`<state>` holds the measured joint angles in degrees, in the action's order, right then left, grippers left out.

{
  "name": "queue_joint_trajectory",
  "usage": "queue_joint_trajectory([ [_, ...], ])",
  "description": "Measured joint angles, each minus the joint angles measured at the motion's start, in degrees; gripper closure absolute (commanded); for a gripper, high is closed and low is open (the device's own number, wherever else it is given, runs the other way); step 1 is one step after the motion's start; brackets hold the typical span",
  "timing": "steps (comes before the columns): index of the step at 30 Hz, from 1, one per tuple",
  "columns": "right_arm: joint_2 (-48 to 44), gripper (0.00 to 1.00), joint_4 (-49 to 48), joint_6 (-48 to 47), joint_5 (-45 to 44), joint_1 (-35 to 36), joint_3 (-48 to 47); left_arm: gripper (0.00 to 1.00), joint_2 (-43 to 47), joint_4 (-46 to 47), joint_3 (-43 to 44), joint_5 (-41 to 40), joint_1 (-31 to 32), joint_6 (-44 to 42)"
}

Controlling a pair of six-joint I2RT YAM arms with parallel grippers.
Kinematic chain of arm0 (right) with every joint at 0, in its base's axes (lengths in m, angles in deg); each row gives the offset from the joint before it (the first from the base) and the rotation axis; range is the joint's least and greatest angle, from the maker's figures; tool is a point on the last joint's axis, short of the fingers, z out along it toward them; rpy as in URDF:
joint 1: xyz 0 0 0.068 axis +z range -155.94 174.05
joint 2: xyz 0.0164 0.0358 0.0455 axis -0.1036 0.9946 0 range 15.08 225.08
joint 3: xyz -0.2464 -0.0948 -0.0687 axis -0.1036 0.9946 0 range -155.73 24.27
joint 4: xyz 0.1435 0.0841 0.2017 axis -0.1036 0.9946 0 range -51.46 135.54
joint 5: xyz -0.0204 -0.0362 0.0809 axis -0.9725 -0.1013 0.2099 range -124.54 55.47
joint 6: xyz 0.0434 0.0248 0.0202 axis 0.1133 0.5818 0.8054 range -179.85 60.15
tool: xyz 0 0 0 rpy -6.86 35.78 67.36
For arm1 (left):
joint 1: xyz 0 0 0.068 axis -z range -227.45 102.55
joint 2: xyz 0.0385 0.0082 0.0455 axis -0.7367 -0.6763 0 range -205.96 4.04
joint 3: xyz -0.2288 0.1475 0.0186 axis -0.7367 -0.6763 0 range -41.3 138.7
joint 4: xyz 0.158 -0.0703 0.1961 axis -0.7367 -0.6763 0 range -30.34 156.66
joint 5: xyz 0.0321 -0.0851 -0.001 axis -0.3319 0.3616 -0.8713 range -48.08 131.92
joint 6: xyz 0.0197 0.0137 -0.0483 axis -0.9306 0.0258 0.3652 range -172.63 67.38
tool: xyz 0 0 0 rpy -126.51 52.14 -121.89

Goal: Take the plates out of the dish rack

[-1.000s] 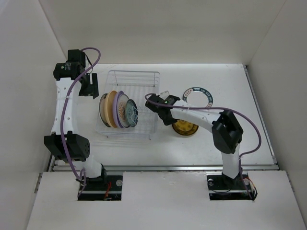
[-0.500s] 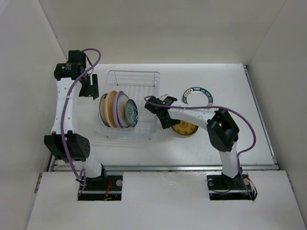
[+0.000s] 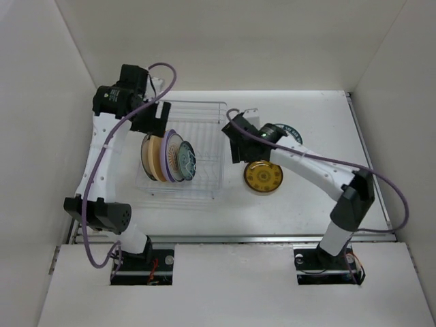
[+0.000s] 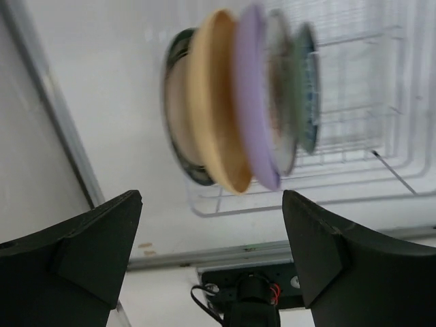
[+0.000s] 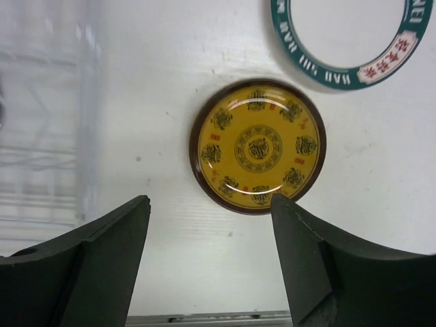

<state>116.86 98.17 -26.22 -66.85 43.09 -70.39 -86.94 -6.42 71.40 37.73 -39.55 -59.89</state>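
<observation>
Your right hand (image 3: 236, 144) has drawn back from the yellow-brown plate (image 3: 263, 177) and risen toward the far side of the table (image 3: 306, 204). Its fingers stand wide apart with nothing between them. That plate now lies flat and uncovered just right of the dish rack (image 3: 201, 119), near the green-rimmed plate (image 3: 289, 128), so two plates are out.

Your left hand (image 3: 154, 118) has swung from beside the rack to above its far left corner. It is likewise spread wide and empty. Its wrist camera looks at the remaining plates (image 4: 231, 116), which stand on edge at the rack's left end, tan and lavender among them, with patterned ones beyond.

This reads as the left arm lining up the next pick while the right stays clear.
</observation>
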Motion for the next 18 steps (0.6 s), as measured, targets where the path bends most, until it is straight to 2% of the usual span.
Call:
queue_joint_trajectory([
  [5,-10.7,0.23,-6.4,1.8,3.3,-5.3,3.2,0.19,-0.1,-1.1,3.1,4.0,14.8,-3.5],
  [9,-16.1,0.23,-9.0,3.4,3.7,-8.4,7.5,0.22,-2.4,-1.7,0.6,1.2,24.7,-3.6],
  [14,-18.7,0.23,-10.1,4.3,3.6,-8.4,11.2,0.31,-10.4,-1.6,-2.3,-9.0,26.9,-0.8],
  [18,-19.8,0.23,-10.5,4.7,3.5,-8.4,13.0,0.34,-15.2,0.4,-4.8,-14.8,26.6,1.0],
])
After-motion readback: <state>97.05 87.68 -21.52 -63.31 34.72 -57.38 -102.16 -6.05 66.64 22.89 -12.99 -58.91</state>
